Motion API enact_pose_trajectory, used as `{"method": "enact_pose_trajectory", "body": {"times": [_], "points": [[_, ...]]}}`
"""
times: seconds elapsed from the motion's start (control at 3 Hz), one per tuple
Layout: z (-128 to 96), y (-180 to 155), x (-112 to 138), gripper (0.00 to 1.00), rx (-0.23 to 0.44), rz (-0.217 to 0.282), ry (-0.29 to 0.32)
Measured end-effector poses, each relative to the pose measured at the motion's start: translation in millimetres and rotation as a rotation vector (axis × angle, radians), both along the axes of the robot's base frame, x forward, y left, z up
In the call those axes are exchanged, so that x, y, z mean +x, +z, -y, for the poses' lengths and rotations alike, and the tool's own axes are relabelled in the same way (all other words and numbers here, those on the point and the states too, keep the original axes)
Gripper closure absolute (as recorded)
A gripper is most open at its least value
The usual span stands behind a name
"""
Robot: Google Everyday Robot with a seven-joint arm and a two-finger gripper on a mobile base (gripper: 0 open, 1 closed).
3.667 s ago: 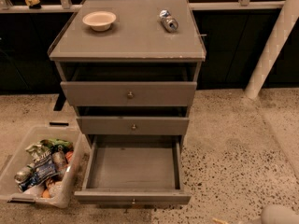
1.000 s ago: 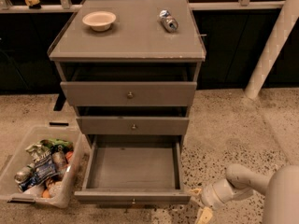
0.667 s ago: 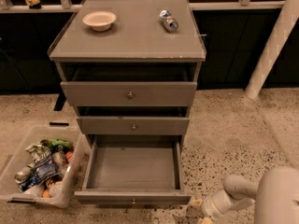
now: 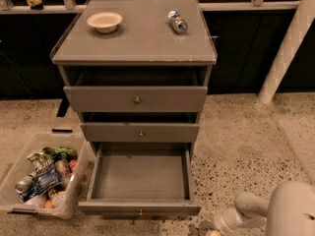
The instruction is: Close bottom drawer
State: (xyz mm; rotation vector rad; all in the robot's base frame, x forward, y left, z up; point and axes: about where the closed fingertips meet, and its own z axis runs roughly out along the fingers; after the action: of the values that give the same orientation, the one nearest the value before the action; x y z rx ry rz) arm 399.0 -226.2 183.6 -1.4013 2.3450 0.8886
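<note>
The bottom drawer [image 4: 139, 177] of the grey cabinet is pulled far out, showing its bare grey box interior. Its slim front [image 4: 113, 208] runs along the lower edge of the camera view, with a tiny metal knob [image 4: 141, 212] at centre. My gripper [image 4: 214, 229] is at the bottom edge, on the floor side just right of the drawer front's right corner, and it is partly cut off. My white arm [image 4: 256, 208] comes in from the lower right behind it.
The top drawer [image 4: 135, 99] and middle drawer [image 4: 140, 132] stick out slightly. A bowl [image 4: 104, 21] and a can [image 4: 177, 21] lie on the cabinet top. A clear bin [image 4: 42, 176] of packets stands on the floor left of the drawer. A white post [image 4: 288, 45] stands at right.
My arm has come in from the lower right, and the gripper has sunk toward the bottom edge beside the drawer's right front corner. The drawer has not moved.
</note>
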Motion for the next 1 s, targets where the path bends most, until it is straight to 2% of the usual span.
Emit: {"method": "enact_pose_trajectory", "body": {"times": [0.33, 0.67, 1.0], "points": [[-12.0, 14.3, 36.6, 0.00, 0.050, 0.102, 0.071], [-16.0, 18.6, 30.8, 0.00, 0.077, 0.093, 0.106], [-16.0, 18.3, 30.8, 0.00, 0.076, 0.093, 0.104]]}}
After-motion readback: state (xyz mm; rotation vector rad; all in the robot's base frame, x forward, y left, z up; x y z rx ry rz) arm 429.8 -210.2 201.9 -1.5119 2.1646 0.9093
